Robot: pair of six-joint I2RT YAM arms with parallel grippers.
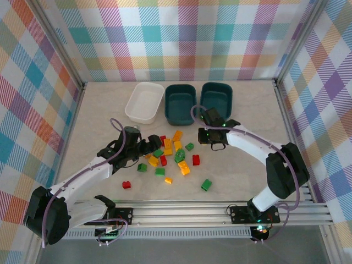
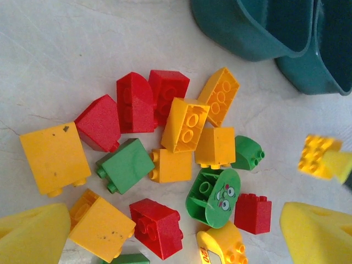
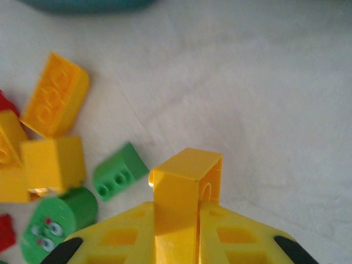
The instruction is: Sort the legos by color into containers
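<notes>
On the table: one yellow brick pinched, three tubs waiting

Between the heap of bricks (image 1: 170,154) and the tubs, the right gripper (image 3: 177,214) is clamped shut on a yellow brick (image 3: 187,179). Its two pads press the brick's top and bottom, so the hollow underside faces the right-hand finger. The brick has left the table (image 1: 242,165). It sits just right of the heap and near the front of the teal tubs, so the carry to either would be short.

The left gripper (image 1: 147,147) hangs over the heap's left side with its jaws spread wide and nothing between them. It is probably lined up to take a piece from the crowded middle, where red, yellow and green lie jumbled against one another.

At the far side of the table the containers stand in a row: the white tub (image 1: 144,102) on the left, the middle teal tub (image 1: 180,103) beside it, then the right teal tub (image 1: 216,99). No brick can be made out in any of them, so the sorting appears barely begun. A few strays lie apart from the heap — a red one (image 1: 126,185) and a green one (image 1: 206,185), both nearer the arms.
</notes>
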